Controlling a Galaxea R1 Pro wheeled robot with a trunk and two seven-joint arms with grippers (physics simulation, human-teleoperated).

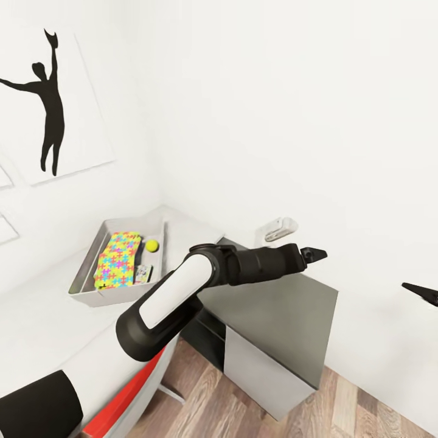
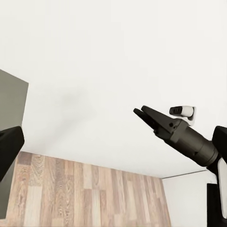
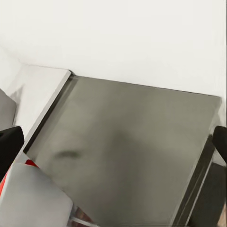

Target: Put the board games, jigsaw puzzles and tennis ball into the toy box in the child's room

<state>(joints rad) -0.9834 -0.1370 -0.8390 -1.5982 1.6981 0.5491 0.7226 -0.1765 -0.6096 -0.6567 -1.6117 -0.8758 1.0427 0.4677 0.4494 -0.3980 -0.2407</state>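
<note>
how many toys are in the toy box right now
4 visible in the head view, all inside the toy box: a jigsaw puzzle leaning across the middle, a tennis ball near the far end, a small game box beside the puzzle, and a dark item between the puzzle and the ball. Others may be hidden underneath.

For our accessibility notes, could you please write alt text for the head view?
A grey toy box on the table holds a jigsaw puzzle and a tennis ball. The left arm reaches across, over the dark desk section.
</note>
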